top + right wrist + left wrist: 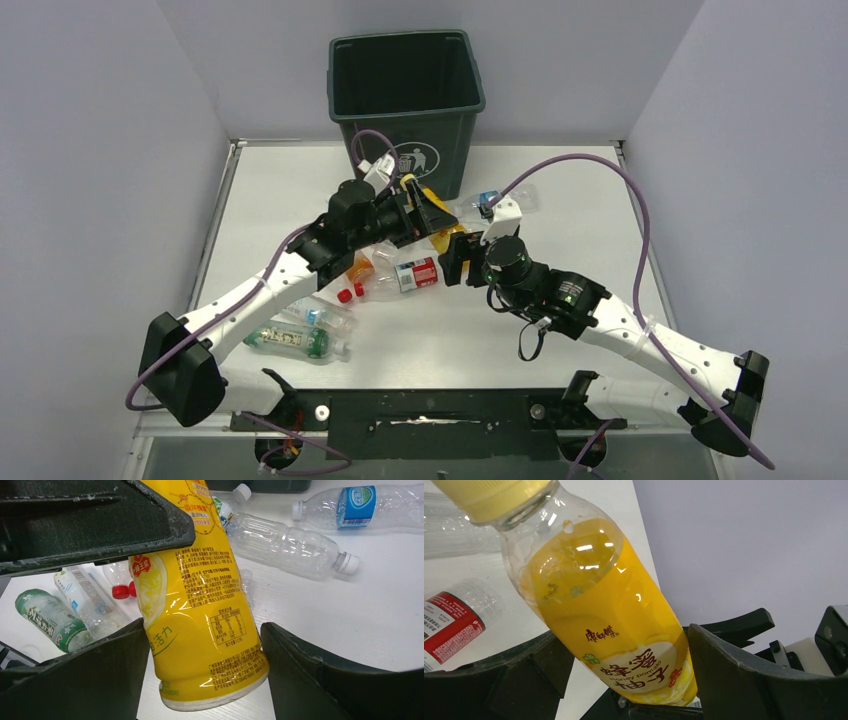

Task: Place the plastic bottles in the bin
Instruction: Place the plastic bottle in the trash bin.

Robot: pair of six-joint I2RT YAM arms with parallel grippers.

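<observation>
A yellow-labelled plastic bottle (436, 197) hangs tilted above the table between both arms, just in front of the dark green bin (445, 150). My left gripper (624, 636) has both fingers against its middle. The yellow cap points toward the left wrist camera. My right gripper (204, 627) is shut on the same bottle (210, 605) near its base, which is off the table. Other plastic bottles lie loose: a red-labelled one (415, 273), a green-labelled one (295, 340), a blue-labelled one (357, 505) and a clear one (290, 545).
The bin stands at the far middle of the table, against the back wall. Loose bottles cluster under and left of the arms. A red-capped bottle (358, 270) lies by the left arm. Purple cables loop over both arms. Grey walls close in both sides.
</observation>
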